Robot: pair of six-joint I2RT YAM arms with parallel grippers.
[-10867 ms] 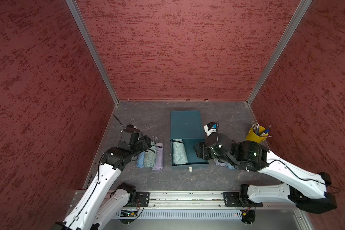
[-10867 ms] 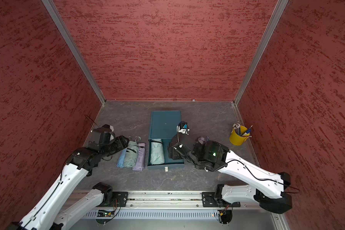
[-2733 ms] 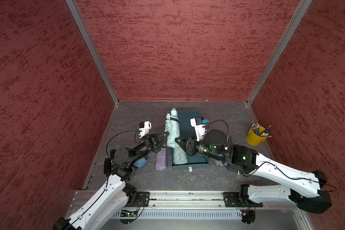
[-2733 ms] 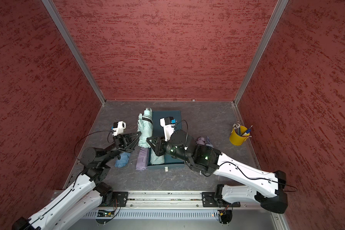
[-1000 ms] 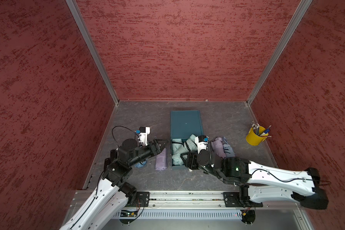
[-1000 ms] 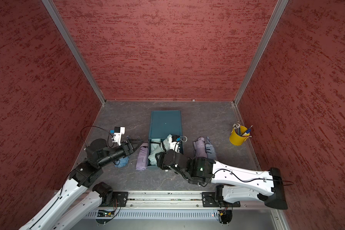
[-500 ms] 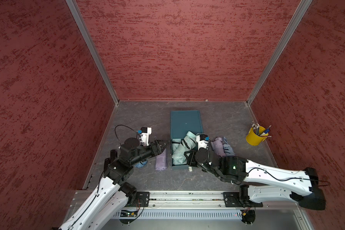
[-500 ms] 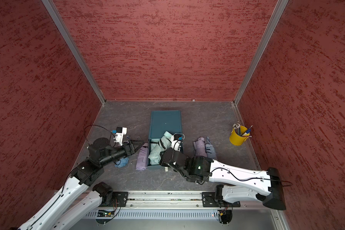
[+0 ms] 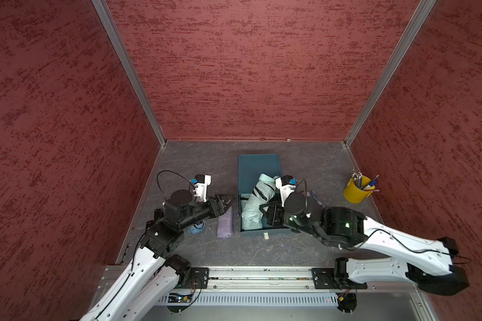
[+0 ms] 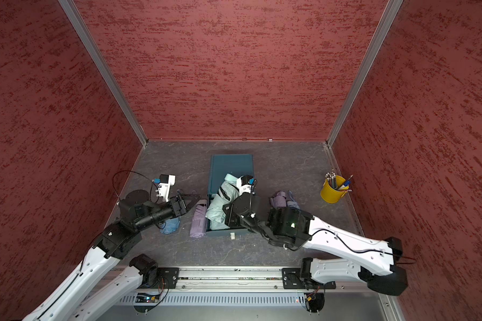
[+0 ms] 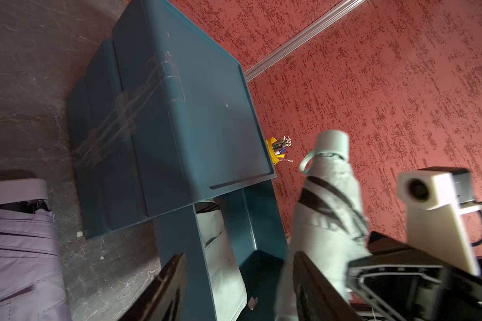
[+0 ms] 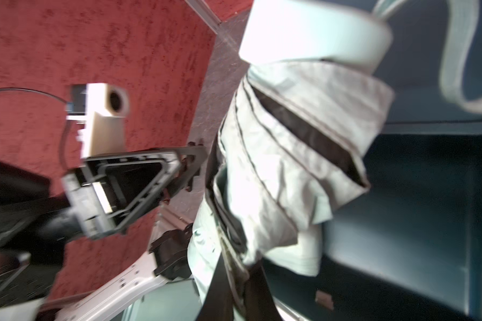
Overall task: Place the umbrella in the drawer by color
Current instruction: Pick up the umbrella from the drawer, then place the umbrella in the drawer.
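Note:
A teal drawer (image 9: 273,230) stands pulled out of its cabinet (image 9: 258,166) mid-floor. Inside it one mint umbrella (image 11: 220,250) lies along the left wall. A second mint umbrella (image 9: 259,194) (image 10: 227,191) slants across it, its handle end raised toward the cabinet. My right gripper (image 9: 265,214) (image 12: 238,278) is shut on this umbrella's folded cloth near its lower end. My left gripper (image 9: 228,198) (image 11: 238,255) hovers open at the drawer's left wall, holding nothing. A purple umbrella (image 9: 225,226) and a blue umbrella (image 9: 196,228) lie on the floor left of the drawer.
Right of the drawer lie a purple umbrella (image 10: 280,200) and a blue umbrella (image 10: 292,203), partly behind my right arm. A yellow cup of pens (image 9: 356,191) stands at the right wall. Red walls enclose the floor on three sides.
My right gripper has closed on the slanted mint umbrella, whose handle end has swung up toward the cabinet. The left arm has crept slightly toward the drawer, its jaws still open.

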